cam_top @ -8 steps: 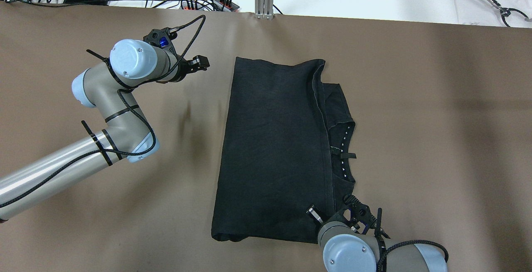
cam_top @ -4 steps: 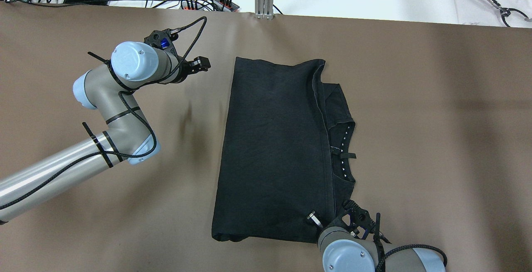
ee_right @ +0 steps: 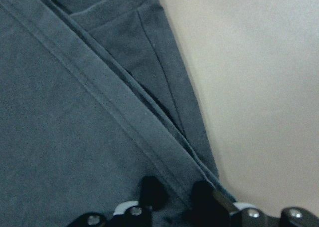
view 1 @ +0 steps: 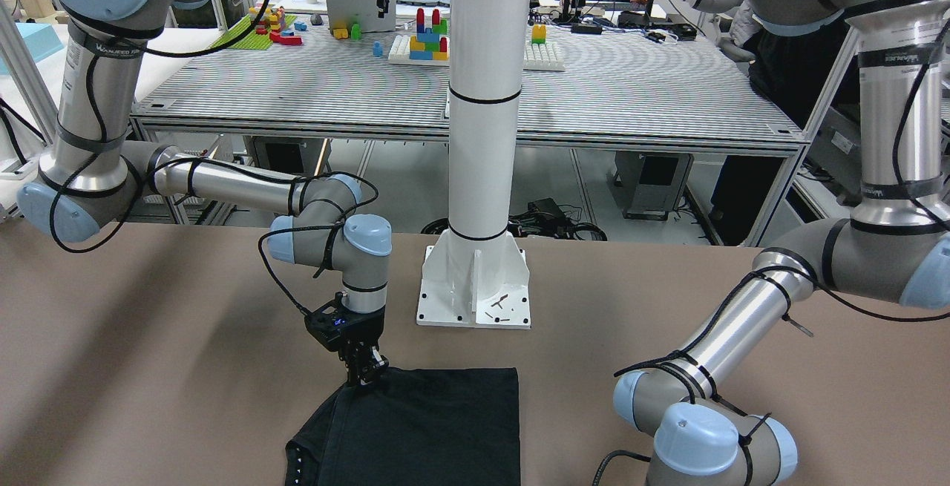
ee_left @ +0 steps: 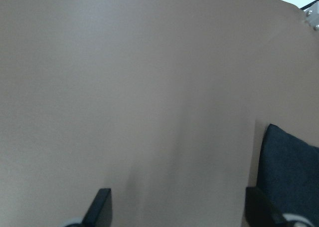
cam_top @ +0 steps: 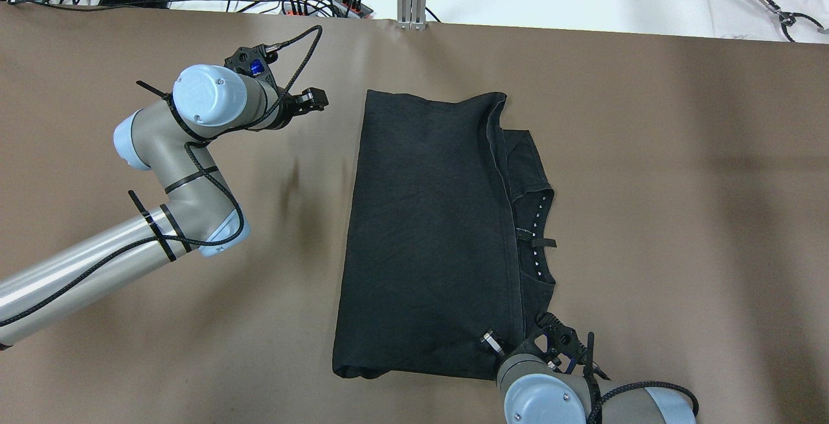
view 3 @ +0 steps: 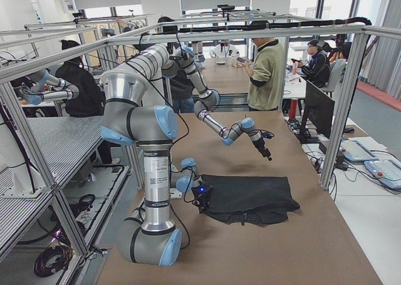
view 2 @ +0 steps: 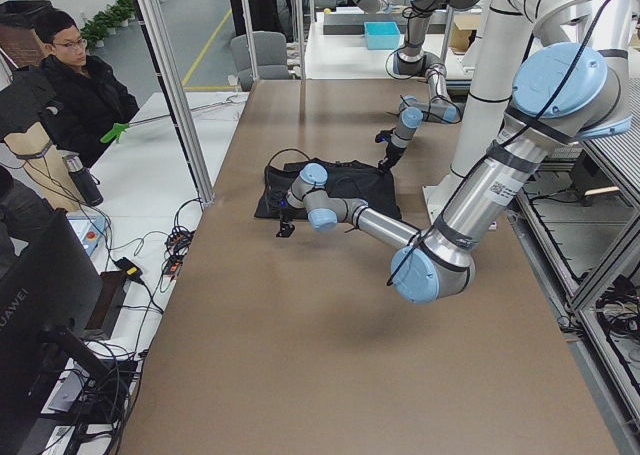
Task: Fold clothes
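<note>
From my station I see the black garment [cam_top: 427, 230] lying flat in the middle of the brown table [cam_top: 680, 184], folded over into a long block. In the overhead view its hemmed edge runs down its right side, and the collar [cam_top: 541, 243] pokes out past that hem, showing a row of small white marks.

My right gripper [ee_right: 177, 194] is down at the corner of the garment nearest the robot, on the hem side. In its wrist view the two fingers [ee_right: 149, 187] are drawn fairly close together and sit on either side of the hemmed edge, pressed against the cloth. I cannot tell whether they are actually pinching it. The cloth around them lies flat on the table. In the front-facing view this gripper [view 1: 364, 375] points straight down onto that corner, just in front of the white pillar's base plate [view 1: 475, 289].

My left gripper [cam_top: 314, 97] hangs over bare table beside the far left corner of the garment, apart from it. Its wrist view shows the fingers [ee_left: 102, 204] spread wide with nothing between them, and the garment's edge [ee_left: 291, 172] just off to one side.

In the left side view a person [view 2: 85, 85] sits beyond the table's long edge.
</note>
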Controlling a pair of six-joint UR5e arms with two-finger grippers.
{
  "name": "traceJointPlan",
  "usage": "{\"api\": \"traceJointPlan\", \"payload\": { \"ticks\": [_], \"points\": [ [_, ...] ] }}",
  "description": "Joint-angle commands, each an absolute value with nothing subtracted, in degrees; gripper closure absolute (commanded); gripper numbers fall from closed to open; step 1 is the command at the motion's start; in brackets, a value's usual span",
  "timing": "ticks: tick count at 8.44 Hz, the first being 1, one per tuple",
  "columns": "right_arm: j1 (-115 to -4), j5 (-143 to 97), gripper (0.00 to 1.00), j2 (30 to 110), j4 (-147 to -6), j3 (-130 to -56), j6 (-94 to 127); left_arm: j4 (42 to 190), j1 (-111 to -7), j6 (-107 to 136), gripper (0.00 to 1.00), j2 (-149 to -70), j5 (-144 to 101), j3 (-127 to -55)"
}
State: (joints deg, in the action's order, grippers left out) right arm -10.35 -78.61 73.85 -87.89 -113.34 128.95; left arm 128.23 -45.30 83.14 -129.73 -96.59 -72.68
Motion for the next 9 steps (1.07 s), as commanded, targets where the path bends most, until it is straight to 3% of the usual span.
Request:
{"api": "traceJointPlan", "payload": {
  "ticks": [1, 6, 8, 9],
  "points": [
    [-11.2, -78.7, 1.0, 73.7, -87.9, -114.6, 128.8, 128.1, -45.3, 83.1, 0.06, -129.7, -96.6, -72.7],
    [-11.2, -82.3, 1.0, 73.5, -88.3, -118.2, 129.0, 128.1, -43.7, 89.3, 0.06, -130.1, -96.8, -74.5],
    [-11.2, -82.6, 1.0, 73.8, -88.3, -118.4, 128.9, 124.0, -42.7, 100.1, 0.06, -129.2, -96.7, -81.0],
    [-11.0, -82.7, 1.0, 73.8, -88.3, -118.5, 128.9, 119.9, -39.3, 105.4, 0.06, -126.5, -95.3, -87.8]
  ]
}}
